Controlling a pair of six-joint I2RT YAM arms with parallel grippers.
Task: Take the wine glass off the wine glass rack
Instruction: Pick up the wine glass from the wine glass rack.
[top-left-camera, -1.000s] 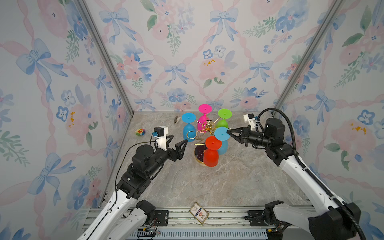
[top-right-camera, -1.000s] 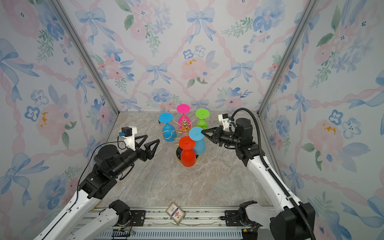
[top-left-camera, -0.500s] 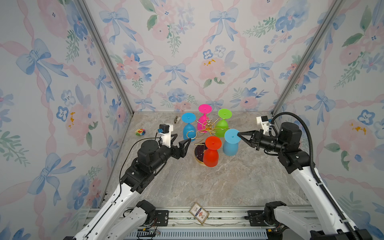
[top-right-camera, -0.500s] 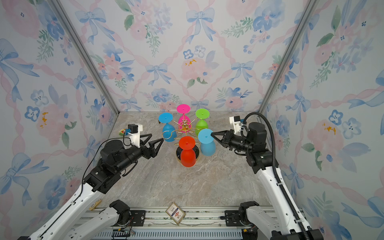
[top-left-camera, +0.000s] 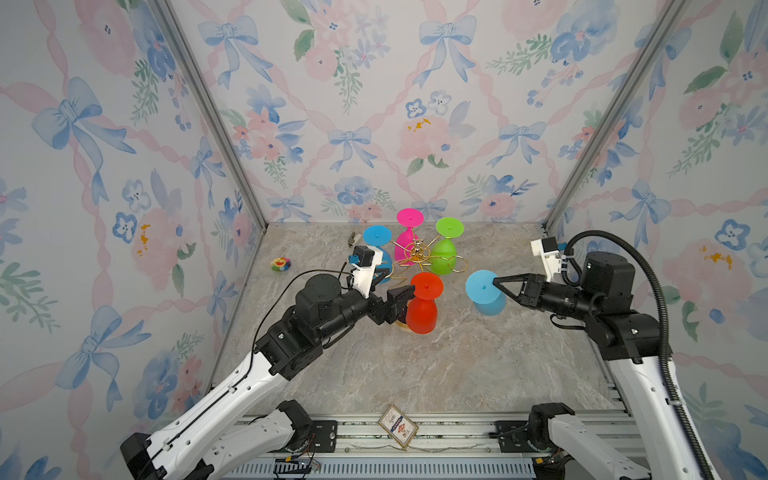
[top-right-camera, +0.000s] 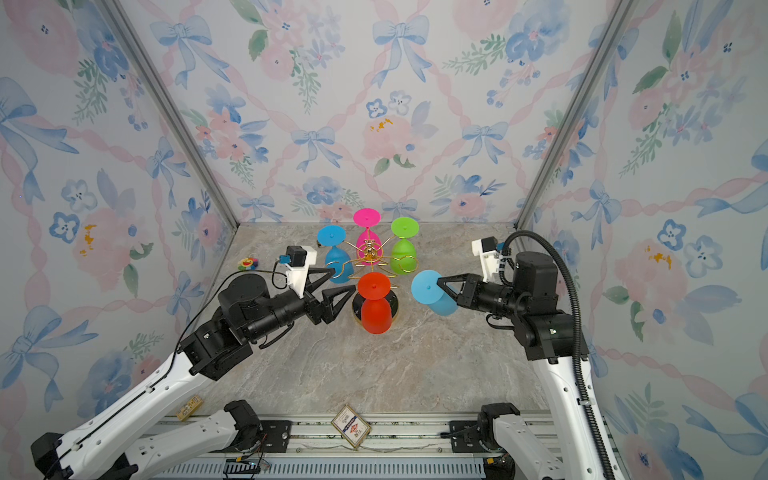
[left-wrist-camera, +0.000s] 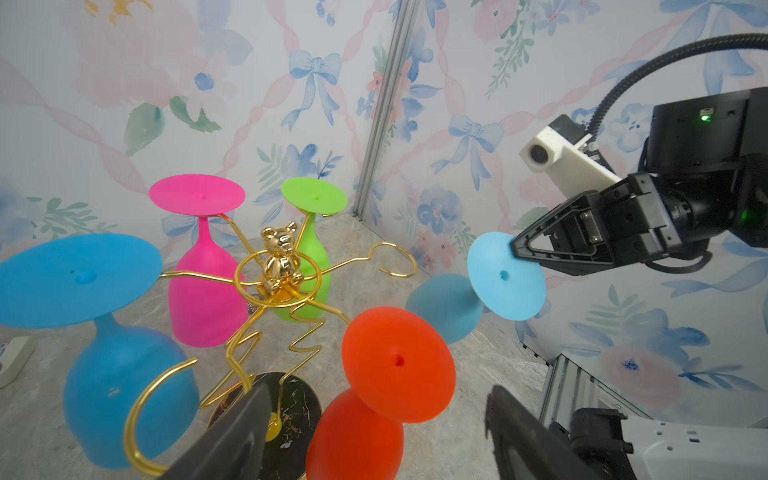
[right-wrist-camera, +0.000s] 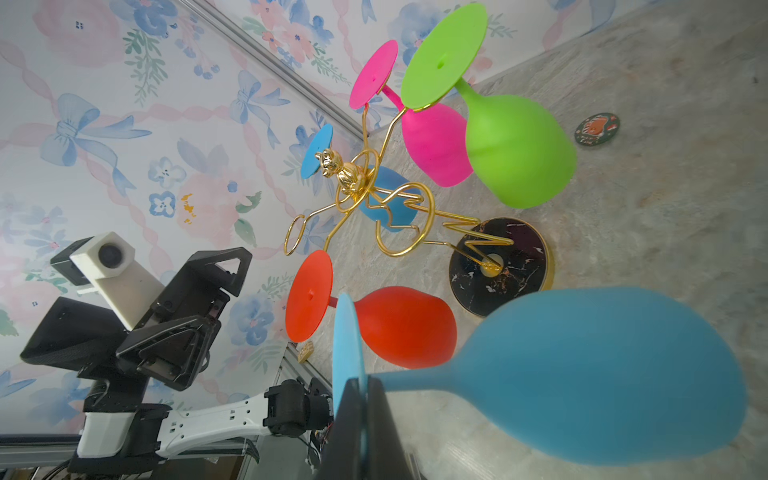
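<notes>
While the right hand (top-left-camera: 495, 282) pinches the light blue wine glass (top-left-camera: 478, 291) by its foot in both top views, apart from the wine glass rack (top-left-camera: 415, 252), the left hand (top-right-camera: 344, 280) stands spread. Left wrist view: glass tilted. Right wrist view: foot clamped edge-on.

Four glasses (top-left-camera: 421, 316) hang on the rack (top-left-camera: 415, 250) at 2, 6, 10 and 12 o'clock. A fifth glass (top-left-camera: 482, 286) is apart at 4.

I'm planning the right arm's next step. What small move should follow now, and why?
Probably keep the light blue wine glass up and turn it foot-down toward the open left hand. The right pincer is shut on its foot, and the glass is clear of the wine glass rack, so turning it over for the left hand to take seems next.
</notes>
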